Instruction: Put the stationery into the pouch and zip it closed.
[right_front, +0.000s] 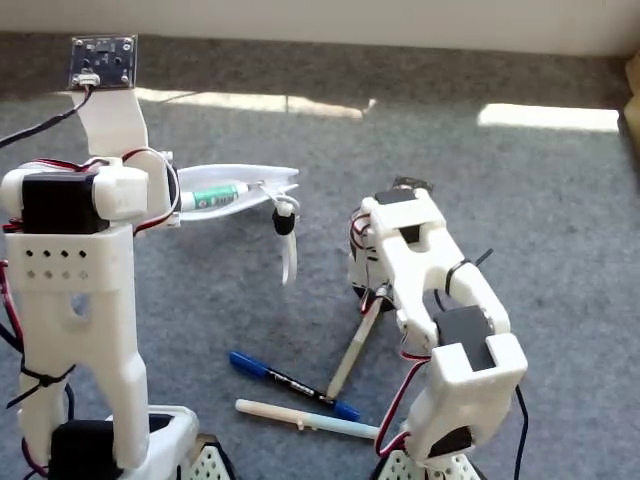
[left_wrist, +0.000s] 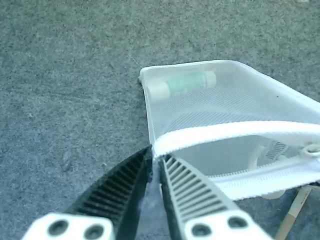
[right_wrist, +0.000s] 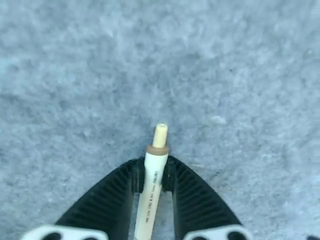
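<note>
Right gripper (right_front: 375, 296), from above: clamped on cream pen (right_front: 352, 352), tilted over grey bench (right_front: 540, 220). White mesh pouch (right_front: 235, 190) left of centre, green-labelled tube (right_front: 212, 197) inside; blue pen (right_front: 290, 383) and white pen (right_front: 300, 417) lying near front edge. Left wrist: left gripper (left_wrist: 155, 156) pinching pouch's zipper band (left_wrist: 225, 132), mouth open. Right wrist: fingers (right_wrist: 185, 195) tight around cream pen, tip poking past them.

Indoor room, grey carpet-like surface (right_front: 560, 230), pale wall (right_front: 400, 18)
</note>
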